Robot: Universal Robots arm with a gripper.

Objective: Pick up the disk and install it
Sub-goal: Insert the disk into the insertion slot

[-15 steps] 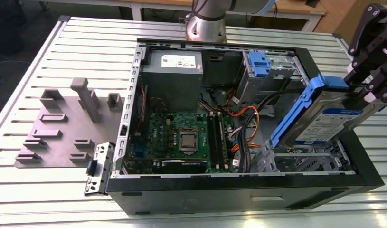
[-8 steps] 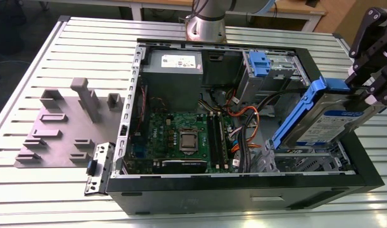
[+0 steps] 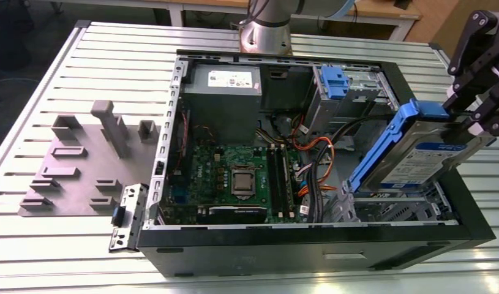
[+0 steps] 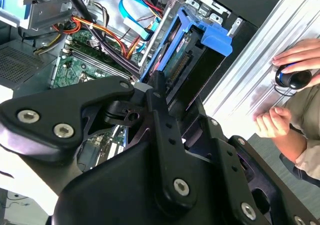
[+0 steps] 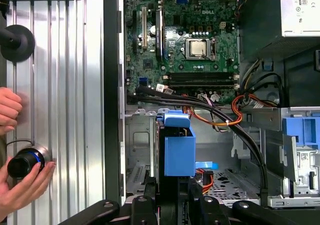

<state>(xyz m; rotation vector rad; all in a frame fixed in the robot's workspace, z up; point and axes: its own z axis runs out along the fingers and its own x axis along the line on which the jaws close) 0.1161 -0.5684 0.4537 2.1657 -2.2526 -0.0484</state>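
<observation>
The disk (image 3: 425,160) is a silver drive with a white-and-blue label and blue rails. It hangs tilted, one end low, over the metal drive bay (image 3: 396,208) at the near right corner of the open computer case (image 3: 315,242). My gripper (image 3: 469,125) is shut on its upper end, at the exterior view's right. In both wrist views the disk's blue bracket (image 4: 200,35) (image 5: 179,145) sticks out past my black fingers (image 5: 145,207), with the bay's cage below it.
The case holds a green motherboard (image 3: 232,180), a grey power-supply box (image 3: 225,82), a blue tab on a grey cage (image 3: 335,82) and loose cables (image 3: 315,150). A grey fixture (image 3: 78,159) lies on the slatted table. A person's hands (image 5: 20,185) rest beside the case.
</observation>
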